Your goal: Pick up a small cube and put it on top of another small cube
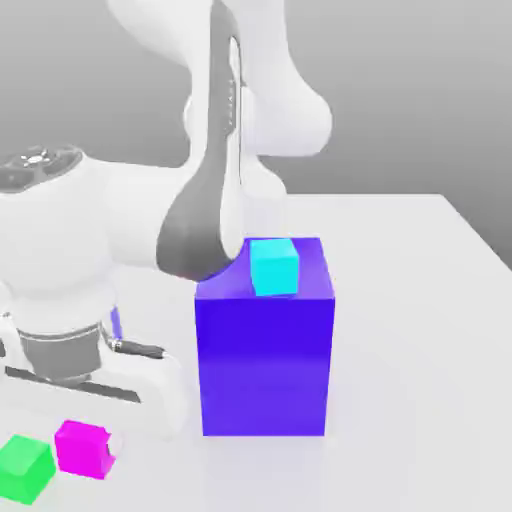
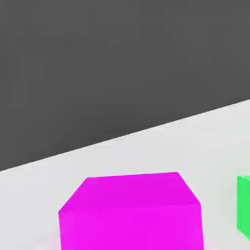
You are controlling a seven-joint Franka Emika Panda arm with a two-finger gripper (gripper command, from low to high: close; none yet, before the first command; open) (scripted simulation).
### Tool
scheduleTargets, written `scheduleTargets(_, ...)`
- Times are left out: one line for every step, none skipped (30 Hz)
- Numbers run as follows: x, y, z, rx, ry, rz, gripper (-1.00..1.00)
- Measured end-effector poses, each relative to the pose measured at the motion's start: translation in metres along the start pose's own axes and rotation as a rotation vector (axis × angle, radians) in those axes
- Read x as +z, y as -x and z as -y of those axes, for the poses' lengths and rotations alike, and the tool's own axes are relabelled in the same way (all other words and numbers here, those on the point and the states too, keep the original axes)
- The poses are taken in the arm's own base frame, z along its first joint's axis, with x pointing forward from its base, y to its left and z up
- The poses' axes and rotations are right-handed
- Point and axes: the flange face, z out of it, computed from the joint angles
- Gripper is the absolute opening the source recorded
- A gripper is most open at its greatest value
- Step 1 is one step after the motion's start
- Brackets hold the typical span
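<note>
My arm point(image 1: 215, 150) reaches down from the upper middle of the exterior view and bends toward that view's lower left. My wrist and hand point(image 1: 60, 300) sit low there, pointing downward. My gripper's 2 fingers are apart.

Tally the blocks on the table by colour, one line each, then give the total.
Magenta cube: 1
Green cube: 1
Cyan cube: 1
Blue block: 1
Total: 4
</note>
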Motion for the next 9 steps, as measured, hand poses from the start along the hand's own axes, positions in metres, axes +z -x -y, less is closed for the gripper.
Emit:
scheduleTargets(0.001, -0.017, -0.018, 0.087, 0.004, -0.001, -1.0)
scheduleTargets(0.009, -0.026, -0.028, 0.13, 0.005, -0.001, -1.0)
scheduleTargets(0.021, -0.03, -0.032, 0.152, 0.006, -0.001, -1.0)
scheduleTargets(0.035, -0.032, -0.035, 0.163, 0.006, -0.002, -1.0)
scheduleTargets(0.049, -0.033, -0.036, 0.169, 0.007, -0.002, -1.0)
scheduleTargets(0.058, -0.033, -0.038, 0.172, 0.008, -0.002, 1.0)
scheduleTargets(0.058, -0.033, -0.038, 0.172, 0.007, -0.002, 1.0)
scheduleTargets(0.058, -0.033, -0.038, 0.172, 0.007, -0.002, 1.0)
scheduleTargets(0.058, -0.033, -0.038, 0.172, 0.007, -0.002, 1.0)
